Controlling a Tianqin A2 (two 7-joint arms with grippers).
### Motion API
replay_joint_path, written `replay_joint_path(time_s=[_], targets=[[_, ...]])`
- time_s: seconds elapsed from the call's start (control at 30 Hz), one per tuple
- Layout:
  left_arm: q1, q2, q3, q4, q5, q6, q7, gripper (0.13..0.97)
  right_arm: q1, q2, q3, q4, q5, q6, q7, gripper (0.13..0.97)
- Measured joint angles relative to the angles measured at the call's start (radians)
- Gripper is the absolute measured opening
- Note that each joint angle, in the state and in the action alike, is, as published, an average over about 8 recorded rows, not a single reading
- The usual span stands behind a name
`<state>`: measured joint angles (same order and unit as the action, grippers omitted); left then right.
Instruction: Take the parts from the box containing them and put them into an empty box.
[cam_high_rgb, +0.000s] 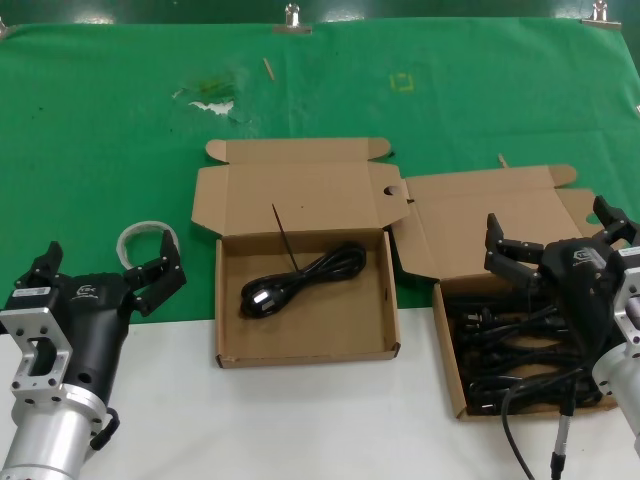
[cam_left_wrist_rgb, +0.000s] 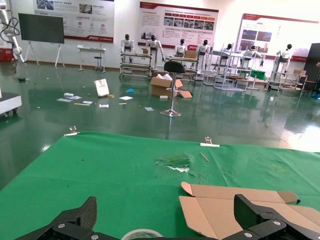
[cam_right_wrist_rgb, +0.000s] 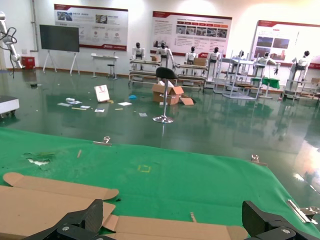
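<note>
Two wide-spread right gripper (cam_high_rgb: 548, 243) fingers are hovering empty over our cords (cam_high_rgb: 520, 350) in the full box (cam_high_rgb: 455, 385) near the worktop's right edge. One cord (cam_high_rgb: 302, 278) is lying in the centre box (cam_high_rgb: 305, 352); next we're descending to pinch another. Left gripper (cam_high_rgb: 105, 275), also open, is idling left.

Both mailer boxes, the squarish one (cam_high_rgb: 306, 345) and the askew-lidded one (cam_high_rgb: 470, 215), are plain brown cardboard; the power cords (cam_high_rgb: 303, 281) in them are black. The cloth (cam_high_rgb: 120, 120) is bright green with a whitish scuffed patch (cam_high_rgb: 212, 104), the table's near strip (cam_high_rgb: 300, 420) white. Both grippers (cam_high_rgb: 105, 275) (cam_high_rgb: 556, 232) are black on silver arms, and the tape roll (cam_high_rgb: 147, 238) beside the left one is off-white
</note>
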<state>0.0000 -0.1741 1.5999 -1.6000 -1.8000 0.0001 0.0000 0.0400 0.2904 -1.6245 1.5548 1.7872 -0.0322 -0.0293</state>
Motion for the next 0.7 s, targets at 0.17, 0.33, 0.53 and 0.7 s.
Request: replay_joint_path(time_s=[0.17,0.33,0.53,0.7], targets=[[0.000,0.000,0.000,0.000,0.000,0.000,0.000,0.966,0.000,0.000,0.000,0.000,0.000,0.000,0.000,0.966],[0.000,0.000,0.000,0.000,0.000,0.000,0.000,0.966,0.000,0.000,0.000,0.000,0.000,0.000,0.000,0.966],[0.000,0.000,0.000,0.000,0.000,0.000,0.000,0.966,0.000,0.000,0.000,0.000,0.000,0.000,0.000,0.966],[0.000,0.000,0.000,0.000,0.000,0.000,0.000,0.966,0.000,0.000,0.000,0.000,0.000,0.000,0.000,0.966]])
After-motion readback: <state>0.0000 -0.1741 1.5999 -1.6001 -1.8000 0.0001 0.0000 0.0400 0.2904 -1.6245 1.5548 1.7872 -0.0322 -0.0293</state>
